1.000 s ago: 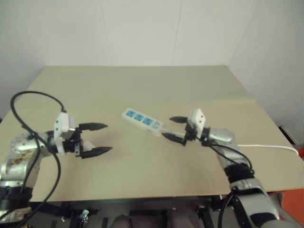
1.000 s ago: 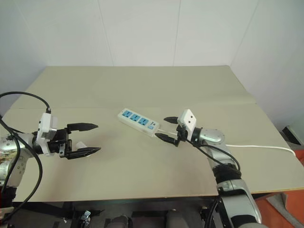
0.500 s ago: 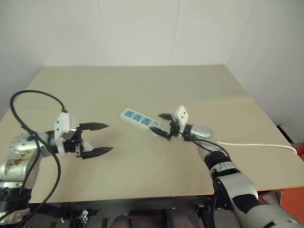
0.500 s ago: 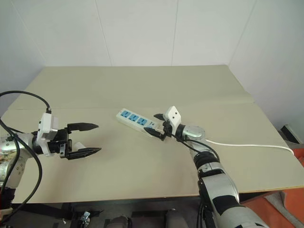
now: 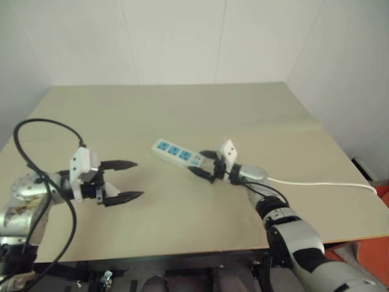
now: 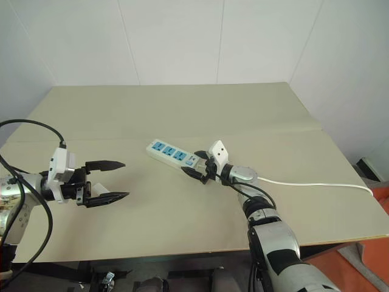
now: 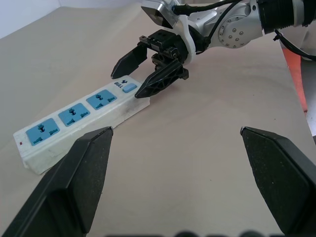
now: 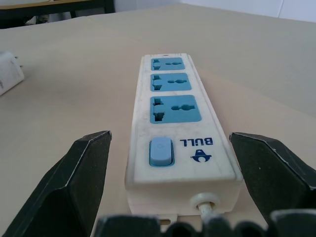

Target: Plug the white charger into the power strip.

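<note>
The power strip [image 5: 175, 152] lies slantwise mid-table, a white bar with three blue sockets [image 8: 170, 81] and a blue switch [image 8: 161, 150] at its cord end. My right gripper [image 5: 202, 165] is open and level, its black fingers [image 8: 76, 185] standing on either side of the switch end without closing on it. The white charger [image 8: 8, 74] lies on the table off to one side beyond the strip, prongs showing. My left gripper [image 5: 137, 179] hovers open over the table's left part, well short of the strip, with nothing between its fingers [image 7: 81, 173].
A thin white cord [image 5: 322, 182] runs from the strip's end to the table's right edge. A black cable [image 5: 36, 125] loops above my left arm. The tan table [image 5: 182, 109] ends at white walls behind.
My right gripper has moved left and slightly down along the cord until its fingers bracket the strip's switch end. The left gripper has stayed in place.
</note>
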Controlling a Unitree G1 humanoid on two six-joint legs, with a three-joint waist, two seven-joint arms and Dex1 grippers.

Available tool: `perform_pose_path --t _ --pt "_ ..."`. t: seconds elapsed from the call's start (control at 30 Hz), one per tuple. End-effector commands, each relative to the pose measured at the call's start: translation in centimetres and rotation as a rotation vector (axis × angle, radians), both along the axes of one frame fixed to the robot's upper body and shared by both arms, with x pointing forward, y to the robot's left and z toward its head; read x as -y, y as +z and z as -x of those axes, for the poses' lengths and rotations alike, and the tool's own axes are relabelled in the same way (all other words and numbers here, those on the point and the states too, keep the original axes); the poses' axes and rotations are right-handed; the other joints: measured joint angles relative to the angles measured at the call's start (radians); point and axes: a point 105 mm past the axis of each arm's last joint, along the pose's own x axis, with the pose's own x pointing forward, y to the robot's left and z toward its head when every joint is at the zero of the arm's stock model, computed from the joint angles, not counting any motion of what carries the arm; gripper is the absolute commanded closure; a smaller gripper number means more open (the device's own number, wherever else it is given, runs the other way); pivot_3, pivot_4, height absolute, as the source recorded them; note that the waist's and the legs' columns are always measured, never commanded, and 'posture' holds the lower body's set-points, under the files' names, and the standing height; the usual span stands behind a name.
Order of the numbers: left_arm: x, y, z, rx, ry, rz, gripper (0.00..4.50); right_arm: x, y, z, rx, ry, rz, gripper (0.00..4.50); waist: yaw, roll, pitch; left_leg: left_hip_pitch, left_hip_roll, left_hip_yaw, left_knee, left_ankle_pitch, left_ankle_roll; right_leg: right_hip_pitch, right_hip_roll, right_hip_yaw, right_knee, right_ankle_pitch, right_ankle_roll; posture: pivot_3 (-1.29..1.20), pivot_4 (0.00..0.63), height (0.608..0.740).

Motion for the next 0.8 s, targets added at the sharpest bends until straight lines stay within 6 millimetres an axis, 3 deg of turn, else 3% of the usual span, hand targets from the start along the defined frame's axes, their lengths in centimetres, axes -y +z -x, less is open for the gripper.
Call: perform_pose_path --t 0.03,0.8 --pt "0.1 0.8 0.2 0.043 -0.006 -0.023 0.0 -0.6 1.2 -0.2 0.047 0.01 -0.014 0.03 -0.001 0.0 0.0 0.0 0.0 0.0 0.0 0.0 0.0 0.0 0.0 0.0 0.0 0.0 0.0 0.0 0.15 0.74" --pt "0.3 0.4 0.2 0.047 0.004 -0.018 0.0 -1.9 0.0 -0.5 0.012 -0.035 0.017 0.03 -0.003 0.0 0.0 0.0 0.0 0.0 0.0 0.0 0.0 0.0 0.0 0.0 0.0 0.0 0.0 0.0 0.15 0.74"
